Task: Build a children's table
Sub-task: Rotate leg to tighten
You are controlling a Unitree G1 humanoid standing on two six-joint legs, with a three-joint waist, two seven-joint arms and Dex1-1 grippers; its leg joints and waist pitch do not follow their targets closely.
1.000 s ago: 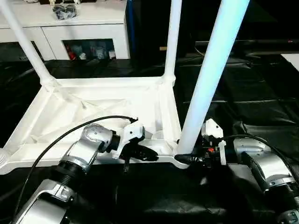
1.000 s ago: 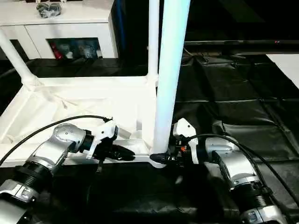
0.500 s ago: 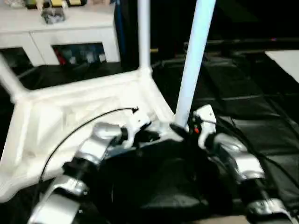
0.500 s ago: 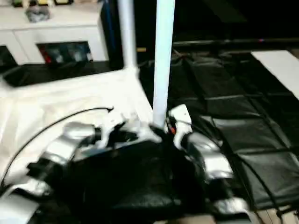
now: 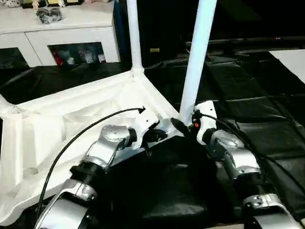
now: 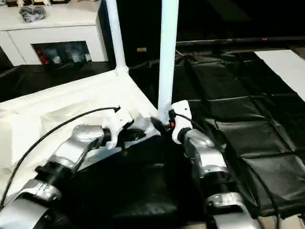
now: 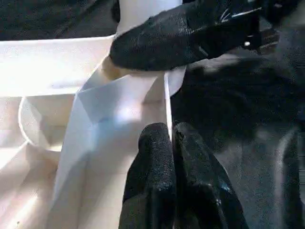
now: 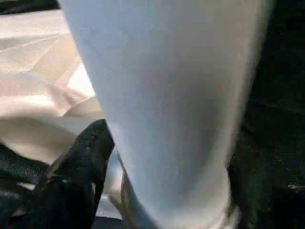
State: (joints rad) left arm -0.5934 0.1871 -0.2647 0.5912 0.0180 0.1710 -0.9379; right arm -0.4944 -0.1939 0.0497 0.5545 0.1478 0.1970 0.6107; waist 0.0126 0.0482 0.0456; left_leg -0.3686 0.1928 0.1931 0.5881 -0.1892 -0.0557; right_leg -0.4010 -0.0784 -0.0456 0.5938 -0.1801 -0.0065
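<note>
1. My left gripper (image 7: 171, 143) has its fingers pressed together, tips on the tabletop's rim just beside the near corner socket; the thin rim is pinched between them.
2. My right gripper (image 5: 183, 128) stands at the base of the near leg (image 5: 197, 57), one black finger (image 8: 81, 167) against the tube; whether it clamps the leg or stands loose around it, I cannot tell.
3. The tabletop (image 5: 52, 129) lies underside up on black sheeting, skewed, three legs upright in its sockets.
4. I judge it light, stiff, hollow plastic, smooth enough to slip.
5. Best hold: low on the leg near the socket, and the ribbed rim for steadying.
</note>
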